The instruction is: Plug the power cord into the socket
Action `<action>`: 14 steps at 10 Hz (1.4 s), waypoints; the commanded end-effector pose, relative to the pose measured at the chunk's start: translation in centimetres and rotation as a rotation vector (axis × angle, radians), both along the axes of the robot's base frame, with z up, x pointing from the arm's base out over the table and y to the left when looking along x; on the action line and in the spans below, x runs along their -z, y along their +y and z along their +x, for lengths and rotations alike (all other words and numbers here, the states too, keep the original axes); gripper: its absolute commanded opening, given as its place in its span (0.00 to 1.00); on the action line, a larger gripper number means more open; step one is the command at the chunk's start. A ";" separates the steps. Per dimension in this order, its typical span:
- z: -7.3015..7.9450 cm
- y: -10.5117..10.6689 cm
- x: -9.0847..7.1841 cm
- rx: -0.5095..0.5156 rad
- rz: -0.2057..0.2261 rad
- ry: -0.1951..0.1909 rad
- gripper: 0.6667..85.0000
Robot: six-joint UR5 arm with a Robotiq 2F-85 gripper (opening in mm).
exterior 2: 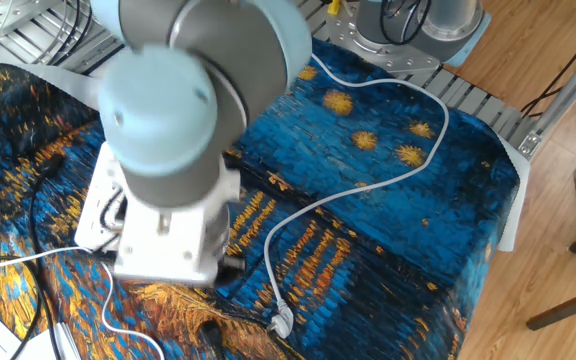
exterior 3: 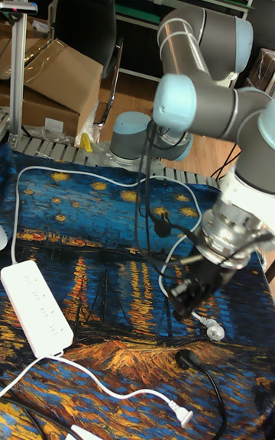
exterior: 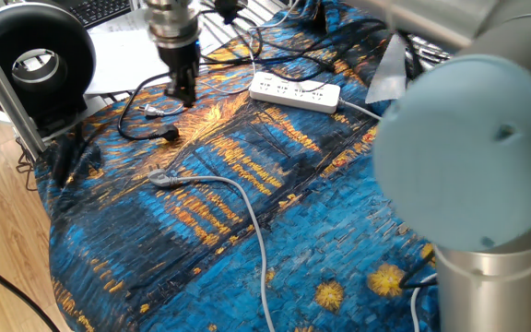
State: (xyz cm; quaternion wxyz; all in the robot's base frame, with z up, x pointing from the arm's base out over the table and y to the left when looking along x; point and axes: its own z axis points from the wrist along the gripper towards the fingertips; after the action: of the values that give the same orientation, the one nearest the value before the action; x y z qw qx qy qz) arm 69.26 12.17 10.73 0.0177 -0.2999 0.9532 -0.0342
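Looks like the approach step: gripper (exterior: 182, 92) hangs empty, fingers nearly closed, plug (exterior: 168, 135) at its 6 o'clock; next, drop and grab.

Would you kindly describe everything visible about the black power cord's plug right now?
The power cord is a thin black cable curving across the painted cloth and ending in a small chunky black plug. The plug lies free on the cloth, apart from the white socket strip. The gripper hangs above and behind it, not touching.
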 end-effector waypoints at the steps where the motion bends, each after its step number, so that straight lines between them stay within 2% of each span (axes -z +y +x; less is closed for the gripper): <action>1: 0.6 1.1 0.1 -0.018 0.002 0.013 0.25; 2: 0.5 1.1 0.1 -0.065 -0.003 0.021 0.26; 3: 0.6 1.0 0.1 -0.120 -0.006 0.021 0.33; 5: 1.8 1.1 0.0 -0.195 -0.013 -0.021 0.37; 7: 2.7 2.3 0.8 -0.218 -0.004 -0.005 0.38; 8: 2.3 2.4 1.2 -0.250 -0.021 0.028 0.41; 9: 2.5 2.8 1.9 -0.254 -0.028 0.022 0.42; 11: 2.7 3.5 2.9 -0.283 -0.012 0.015 0.45; 12: 2.6 3.6 3.3 -0.296 -0.011 0.011 0.51; 14: 2.6 3.9 4.1 -0.308 -0.014 0.007 0.51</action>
State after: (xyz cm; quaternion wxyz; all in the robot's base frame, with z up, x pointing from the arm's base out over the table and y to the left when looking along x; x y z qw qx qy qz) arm 71.79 15.38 7.62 0.0141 -0.4320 0.9008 -0.0414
